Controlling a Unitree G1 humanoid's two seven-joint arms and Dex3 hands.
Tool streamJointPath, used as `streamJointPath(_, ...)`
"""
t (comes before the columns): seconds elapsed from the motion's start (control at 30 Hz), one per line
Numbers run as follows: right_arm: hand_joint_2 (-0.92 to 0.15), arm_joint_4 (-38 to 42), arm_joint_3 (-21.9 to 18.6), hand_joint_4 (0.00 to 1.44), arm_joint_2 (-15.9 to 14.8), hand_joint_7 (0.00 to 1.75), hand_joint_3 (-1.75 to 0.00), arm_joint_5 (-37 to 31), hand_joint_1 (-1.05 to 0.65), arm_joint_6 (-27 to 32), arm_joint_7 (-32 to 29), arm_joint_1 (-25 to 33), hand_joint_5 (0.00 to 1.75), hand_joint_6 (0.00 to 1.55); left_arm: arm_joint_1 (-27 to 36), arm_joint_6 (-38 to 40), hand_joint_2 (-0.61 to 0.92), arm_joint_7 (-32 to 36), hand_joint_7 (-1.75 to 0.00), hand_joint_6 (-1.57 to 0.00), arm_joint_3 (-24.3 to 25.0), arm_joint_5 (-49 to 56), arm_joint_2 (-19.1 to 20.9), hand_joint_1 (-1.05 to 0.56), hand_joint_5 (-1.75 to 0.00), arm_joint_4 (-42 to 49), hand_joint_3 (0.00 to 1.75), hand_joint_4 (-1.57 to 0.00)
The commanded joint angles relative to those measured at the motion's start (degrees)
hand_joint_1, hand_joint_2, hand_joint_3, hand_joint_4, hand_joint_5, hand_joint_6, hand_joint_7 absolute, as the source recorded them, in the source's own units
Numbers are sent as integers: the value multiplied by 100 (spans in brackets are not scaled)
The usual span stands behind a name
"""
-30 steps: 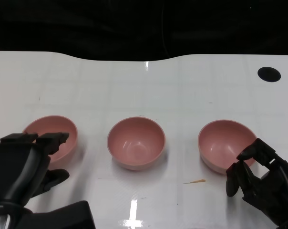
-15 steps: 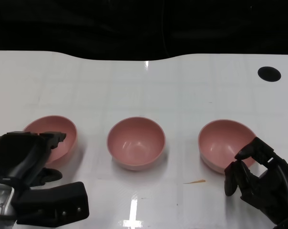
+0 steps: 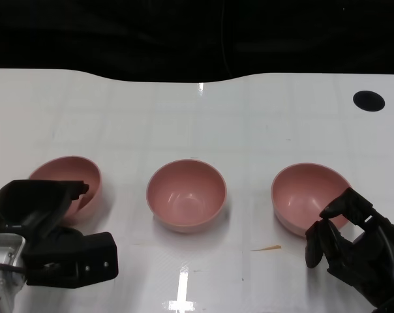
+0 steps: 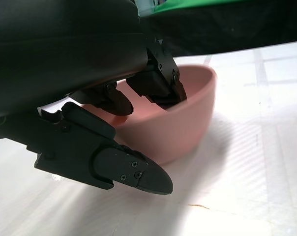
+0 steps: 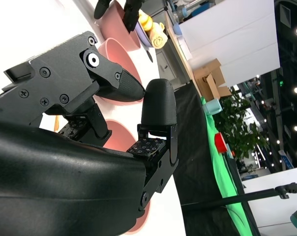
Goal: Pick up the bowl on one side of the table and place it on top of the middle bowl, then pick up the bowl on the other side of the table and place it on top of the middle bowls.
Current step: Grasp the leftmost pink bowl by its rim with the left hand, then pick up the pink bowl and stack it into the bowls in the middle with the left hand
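At the lower left of the head view, the left pink bowl [image 3: 72, 183] sits on the white counter [image 3: 249, 117], the left hand [image 3: 44, 215] open over its near rim with fingers [image 4: 158, 86] inside. The middle bowl [image 3: 186, 195] stands centre; the right bowl [image 3: 308, 195] lies beside the right hand [image 3: 353, 248], which holds nothing, fingers closed.

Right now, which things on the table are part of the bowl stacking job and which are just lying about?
Job: left bowl, at its rim the open left hand; middle bowl; right bowl; right hand.

Lying about: orange sliver; black hole.
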Motion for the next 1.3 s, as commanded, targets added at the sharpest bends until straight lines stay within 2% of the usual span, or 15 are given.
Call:
streamJointPath(0.03,-59,31,-10,95,-28,168,-103,17,-8,-74,-3,-19,175,68,-283,-91,92,173,-1,-63,-140,-114,3,-62,0,489,5,-58)
streamJointPath(0.33,-59,28,-16,95,-15,168,-105,47,-6,-70,7,-14,175,67,-937,-395,92,522,-3,-70,-493,-317,-150,-57,-2,1749,9,-62)
streamJointPath(0.43,-59,-5,-4,96,-21,168,-107,40,-5,-42,-4,8,175,67,-1053,-504,92,671,-4,-76,-529,-453,-220,-46,-3,2044,10,-68)
streamJointPath(0.5,-59,1,9,95,-35,169,-107,16,-6,-74,14,9,175,66,-1065,-658,92,772,-7,-94,-458,-642,-268,-25,-8,2161,17,-92)
streamJointPath(0.6,-58,1,4,95,-29,169,-106,39,-6,-53,13,4,175,66,-1053,-927,92,960,-11,-113,-417,-854,-282,-12,-18,2253,20,-118)
streamJointPath(0.63,-58,6,-3,95,-25,169,-106,59,-6,-41,20,2,175,66,-1047,-1003,92,1019,-11,-118,-406,-914,-286,-10,-32,2275,23,-118)
streamJointPath(0.67,-58,7,-7,95,-22,169,-106,69,-6,-34,22,1,175,66,-1039,-1077,92,1049,-16,-123,-390,-971,-287,-10,-82,2286,26,-103)
streamJointPath(0.7,-58,-5,-8,95,-13,169,-106,62,-7,-27,-10,7,175,66,-1029,-1141,92,1072,-55,-110,-385,-1016,-280,-9,-128,2275,29,-85)
streamJointPath(0.73,-57,-20,-7,95,-3,169,-105,50,-7,-21,-46,14,175,67,-1021,-1192,92,1090,-93,-93,-390,-1051,-269,-8,-151,2263,30,-75)
streamJointPath(0.77,-57,-18,-5,95,-5,169,-105,44,-7,-38,-40,16,175,67,-997,-1256,92,1096,-123,-79,-384,-1096,-249,-7,-165,2209,31,-69)
streamJointPath(0.8,-58,-18,-5,95,-8,169,-105,52,-7,-38,-24,18,175,67,-973,-1303,92,1088,-135,-73,-375,-1135,-232,-6,-170,2159,30,-66)
streamJointPath(0.93,-58,-19,0,95,-22,169,-105,54,-7,-45,8,24,175,66,-824,-1369,92,1092,-145,-65,-371,-1182,-129,-6,-174,1788,28,-61)
streamJointPath(1.03,-58,-54,8,96,-11,170,-106,37,-6,-26,-41,46,175,67,-636,-1407,92,1023,-120,-76,-329,-1209,5,-5,-159,1276,25,-68)
streamJointPath(1.2,-58,-56,18,97,-33,170,-107,44,-5,-9,-24,51,175,66,-242,-1334,92,816,-116,-81,-194,-1221,265,-3,-156,82,20,-70)
streamJointPath(1.3,-59,-64,29,96,-31,170,-107,30,-6,-33,-34,64,175,66,28,-1205,92,672,-124,-81,-63,-1195,359,-4,-161,-804,22,-70)
